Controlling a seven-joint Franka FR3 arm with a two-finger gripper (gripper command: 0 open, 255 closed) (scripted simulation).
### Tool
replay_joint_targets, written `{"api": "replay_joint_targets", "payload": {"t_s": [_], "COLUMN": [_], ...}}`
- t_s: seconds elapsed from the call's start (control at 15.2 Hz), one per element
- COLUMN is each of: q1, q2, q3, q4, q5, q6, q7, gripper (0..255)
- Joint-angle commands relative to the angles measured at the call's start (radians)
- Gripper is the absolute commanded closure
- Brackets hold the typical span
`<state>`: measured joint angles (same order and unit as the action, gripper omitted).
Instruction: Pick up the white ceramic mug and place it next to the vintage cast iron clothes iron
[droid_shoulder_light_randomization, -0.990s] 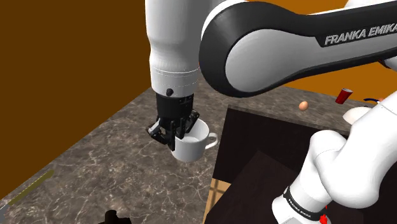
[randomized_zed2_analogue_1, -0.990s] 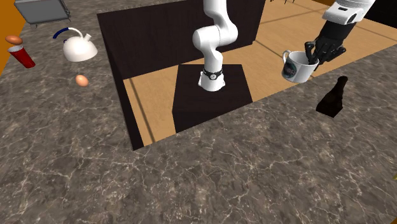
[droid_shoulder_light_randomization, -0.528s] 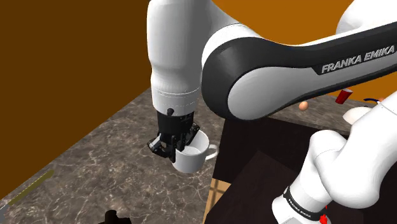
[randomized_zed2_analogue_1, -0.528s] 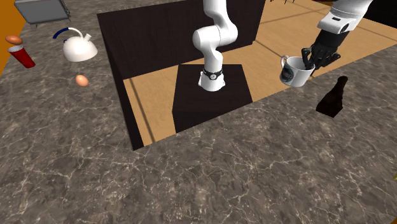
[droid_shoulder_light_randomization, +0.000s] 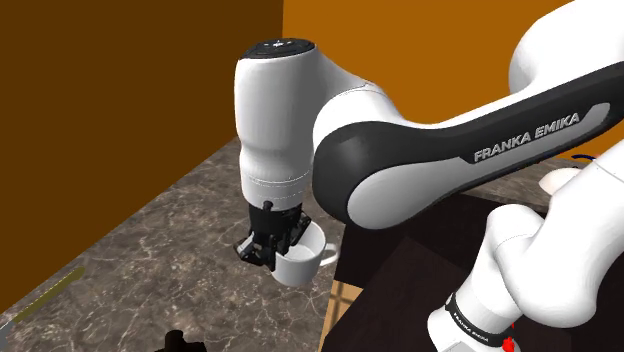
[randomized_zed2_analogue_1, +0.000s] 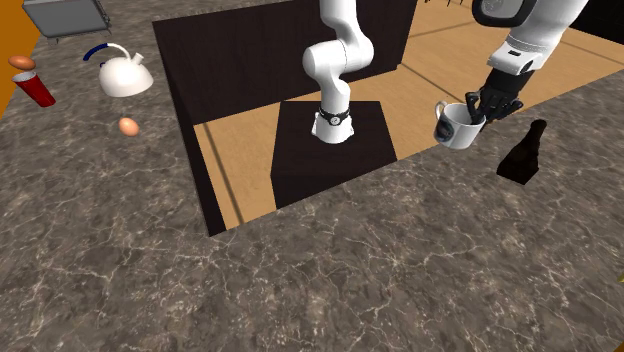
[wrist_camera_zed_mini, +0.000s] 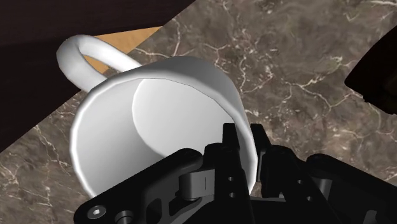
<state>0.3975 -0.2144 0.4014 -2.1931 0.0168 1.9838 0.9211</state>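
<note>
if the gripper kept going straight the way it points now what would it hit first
Probably the marbled counter: the gripper points down, jaws shut on the white mug, whose base would land first. The dark iron sits aside.

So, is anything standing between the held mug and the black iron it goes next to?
Nothing visible. The white mug, its rim clamped in the jaws, is just up-left of the black clothes iron in the second exterior view, with only bare marbled countertop between them.
</note>
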Motion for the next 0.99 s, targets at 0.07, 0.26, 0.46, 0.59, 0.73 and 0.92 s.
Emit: {"api": "replay_joint_targets", "payload": {"t_s": [0.07, 0.26, 0.46, 0.59, 0.73, 0.92], "q1": [0.0, -0.001, -0.001, -0.002, -0.002, -0.003], "q2": [0.013, 0.028, 0.045, 0.057, 0.07, 0.092], "q3": [0.003, 0.007, 0.01, 0.013, 0.015, 0.019], "q4": [-0.027, -0.055, -0.08, -0.097, -0.112, -0.133], "q5": [-0.005, -0.01, -0.017, -0.022, -0.028, -0.039], "q6": [0.04, 0.081, 0.122, 0.15, 0.177, 0.219], "q7": [0.005, 0.012, 0.019, 0.025, 0.031, 0.041], "gripper": [255, 255, 255, 255, 255, 255]}}
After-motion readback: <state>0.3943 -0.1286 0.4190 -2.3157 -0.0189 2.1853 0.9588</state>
